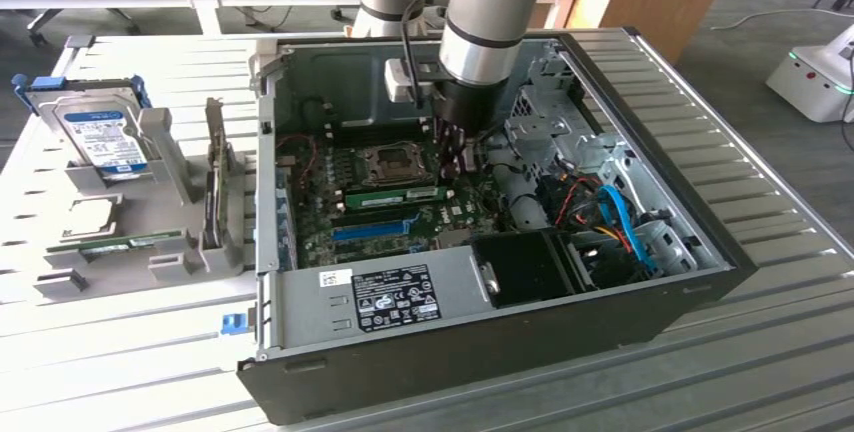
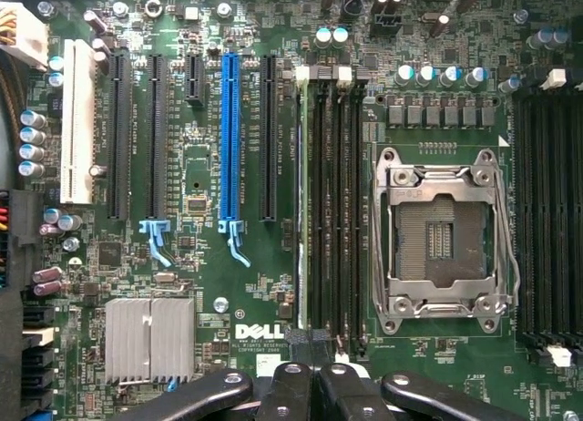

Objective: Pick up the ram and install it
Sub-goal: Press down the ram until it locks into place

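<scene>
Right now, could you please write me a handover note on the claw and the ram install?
The claw is shut and empty, over one end of the ram.
The ram stands in a memory slot beside the CPU socket.
A second ram stick lies on the grey rack outside the case.
Done: pickup, placing in the slot.
Left: full seating cannot be confirmed.

Exterior view high, oblique, wide; wrist view close, straight down; both share motherboard (image 1: 387, 197) (image 2: 273, 284)
</scene>
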`<state>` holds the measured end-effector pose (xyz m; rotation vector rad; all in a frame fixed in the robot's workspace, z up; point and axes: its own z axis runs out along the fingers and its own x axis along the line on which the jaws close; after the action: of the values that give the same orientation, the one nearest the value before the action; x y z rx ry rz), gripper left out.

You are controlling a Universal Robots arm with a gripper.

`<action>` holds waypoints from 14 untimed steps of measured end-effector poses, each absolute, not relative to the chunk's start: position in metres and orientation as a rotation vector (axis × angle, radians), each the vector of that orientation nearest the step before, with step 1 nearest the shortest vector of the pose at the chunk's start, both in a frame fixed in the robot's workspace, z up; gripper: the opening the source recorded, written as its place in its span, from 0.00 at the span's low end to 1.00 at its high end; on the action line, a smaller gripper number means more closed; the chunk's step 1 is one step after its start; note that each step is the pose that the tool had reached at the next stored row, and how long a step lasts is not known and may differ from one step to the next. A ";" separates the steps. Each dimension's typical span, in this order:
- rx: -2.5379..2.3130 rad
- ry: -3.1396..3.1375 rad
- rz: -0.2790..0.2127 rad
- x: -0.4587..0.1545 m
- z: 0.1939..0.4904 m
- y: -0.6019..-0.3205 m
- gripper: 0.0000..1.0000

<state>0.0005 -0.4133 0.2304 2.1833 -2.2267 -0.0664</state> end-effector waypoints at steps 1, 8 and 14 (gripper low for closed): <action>2.183 -2.227 -0.066 0.000 0.230 -0.413 0.11; 2.183 -2.227 -0.066 0.000 0.229 -0.413 0.11; 2.183 -2.227 -0.067 0.000 0.229 -0.413 0.11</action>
<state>0.0004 -0.4131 0.2286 2.1833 -2.2269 -0.0667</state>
